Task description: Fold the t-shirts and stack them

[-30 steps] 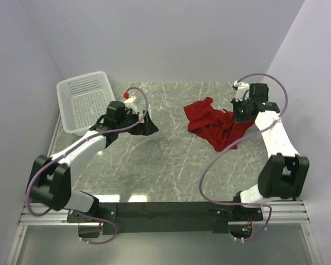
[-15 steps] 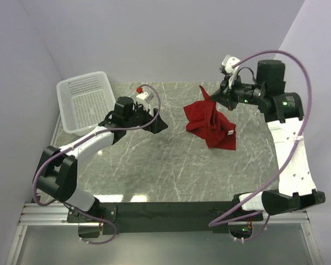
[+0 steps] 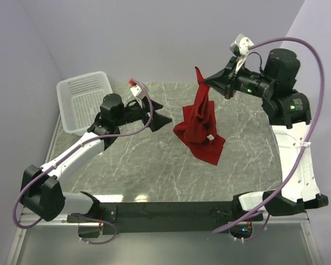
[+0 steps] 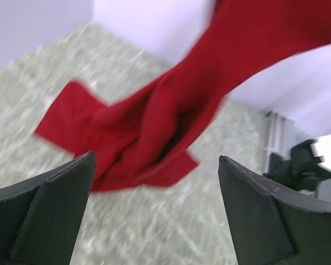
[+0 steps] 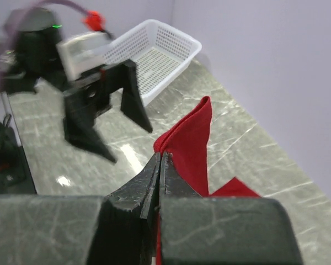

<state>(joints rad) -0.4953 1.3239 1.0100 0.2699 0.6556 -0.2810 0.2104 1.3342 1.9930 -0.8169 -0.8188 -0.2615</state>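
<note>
Right fingers (image 3: 207, 83) pinched shut on t-shirt (image 3: 201, 124) edge, holding it aloft to unfurl; left fingers (image 3: 165, 122) spread wide, empty, facing the cloth.

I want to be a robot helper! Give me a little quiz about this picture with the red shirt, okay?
1. True or false: the left gripper is open and holds nothing.
2. The white basket has in it: A) nothing, B) a red shirt, C) a cup.
3. Which gripper holds the red t-shirt up by one end?
Key: 1 true; 2 A; 3 the right gripper, shut on the shirt.
</note>
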